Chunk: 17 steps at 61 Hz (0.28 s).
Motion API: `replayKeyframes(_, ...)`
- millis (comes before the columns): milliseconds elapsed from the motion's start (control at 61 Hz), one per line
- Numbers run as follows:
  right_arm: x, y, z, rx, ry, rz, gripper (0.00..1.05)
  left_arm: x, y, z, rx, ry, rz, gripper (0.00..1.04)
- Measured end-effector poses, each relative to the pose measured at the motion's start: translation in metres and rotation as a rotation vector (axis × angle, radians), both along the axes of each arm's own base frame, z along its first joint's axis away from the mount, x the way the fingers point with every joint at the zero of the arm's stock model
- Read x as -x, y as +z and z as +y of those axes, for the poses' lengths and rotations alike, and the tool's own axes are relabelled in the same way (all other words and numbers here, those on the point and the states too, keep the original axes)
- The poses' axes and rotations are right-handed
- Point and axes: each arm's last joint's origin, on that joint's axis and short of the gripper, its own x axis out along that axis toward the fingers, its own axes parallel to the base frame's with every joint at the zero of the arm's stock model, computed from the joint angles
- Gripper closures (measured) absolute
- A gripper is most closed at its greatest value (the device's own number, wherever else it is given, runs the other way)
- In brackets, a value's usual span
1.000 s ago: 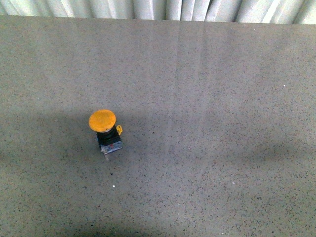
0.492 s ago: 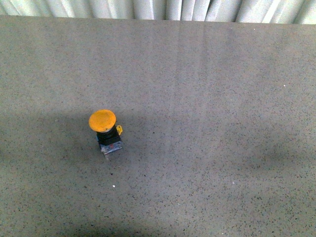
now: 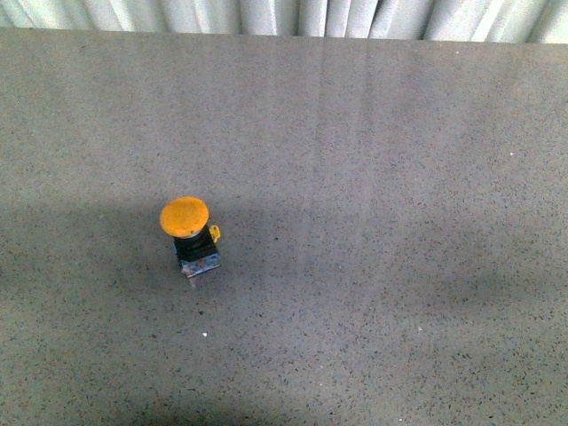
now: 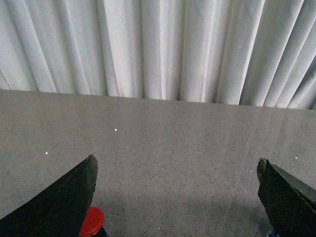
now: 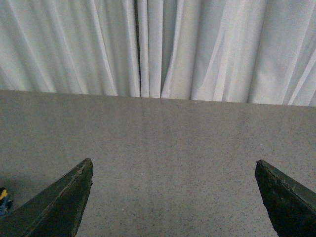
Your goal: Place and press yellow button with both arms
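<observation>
Button: yellow button (image 3: 187,234) stands upright on the table (image 3: 399,177), left of centre in the front view, nearer the front edge than the far edge.
Button parts: round orange-yellow cap on top, black body under it, small yellow tab on its right side, silver base with a red mark at the bottom.
Button contact: nothing touches it; no arm shows in the front view.
Button in wrist views: in the left wrist view a red-looking round cap (image 4: 92,221) peeks out beside the near finger, at the frame edge; cannot tell if it is the same button, colour reads red there. In the right wrist view a small yellow and blue bit (image 5: 4,199) shows at the frame edge, too cut off to identify.
Left gripper: left gripper (image 4: 177,197) hangs over bare table, fingers (image 4: 59,202) spread wide apart, nothing between them.
Right gripper: right gripper (image 5: 173,197) also over bare table, fingers (image 5: 54,207) spread wide, nothing between them.
Table: grey speckled surface, a few white specks, soft dark shadow bands across the middle and along the front edge in the front view.
Shadow: the button sits inside the shadow band on the left side.
Backdrop: white pleated curtain (image 3: 284,16) runs along the far edge of the table, seen in all three views.
</observation>
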Motion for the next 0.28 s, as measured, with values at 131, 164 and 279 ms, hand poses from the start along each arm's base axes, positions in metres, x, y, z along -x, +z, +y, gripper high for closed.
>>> replayKeyframes(131,0.0,0.0,0.0,0.0,0.0,0.0,0.09,0.0,0.0,0.0,0.0,0.0,0.0,0.09)
replayKeyframes(164,0.0,0.0,0.0,0.0,0.0,0.0,0.09,0.0,0.0,0.0,0.0,0.0,0.0,0.09)
replayKeyframes(279,0.0,0.0,0.0,0.0,0.0,0.0,0.09,0.0,0.0,0.0,0.0,0.0,0.0,0.09)
